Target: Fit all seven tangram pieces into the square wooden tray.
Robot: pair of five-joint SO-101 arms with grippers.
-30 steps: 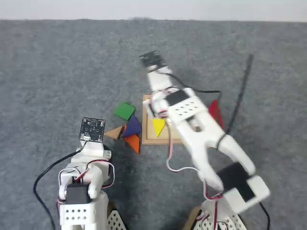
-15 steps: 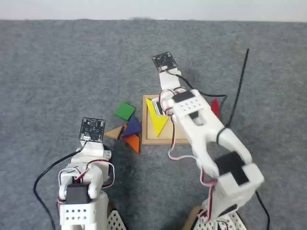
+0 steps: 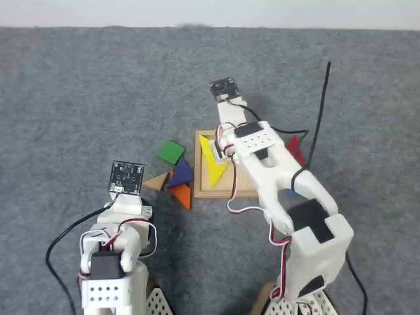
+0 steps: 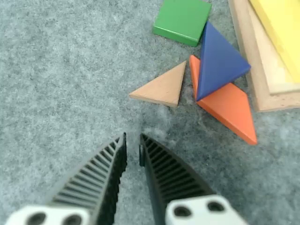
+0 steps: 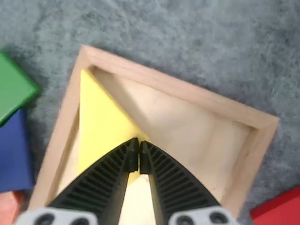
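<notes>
The square wooden tray [image 3: 223, 191] lies mid-table with a large yellow triangle [image 3: 212, 163] flat in its left part. My right gripper [image 5: 139, 149] is shut with nothing in it, its tips over the yellow triangle [image 5: 101, 117] where it borders the bare tray floor [image 5: 187, 131]. Left of the tray lie a green square [image 3: 171, 151], a blue triangle [image 3: 182, 173], an orange piece [image 3: 183, 194] and a tan triangle [image 3: 156, 183]. A red piece [image 3: 295, 149] lies right of the tray. My left gripper [image 4: 132, 140] is slightly open and holds nothing, just short of the tan triangle [image 4: 161, 88].
Grey carpet covers the table, with open room on the far and left sides. The right arm's black cable [image 3: 320, 111] runs past the red piece. The blue triangle [image 4: 219, 58] overlaps the orange piece [image 4: 227, 105].
The right arm has come down lower over the tray. More of the yellow triangle now shows, flat in the tray. The left arm has kept still.
</notes>
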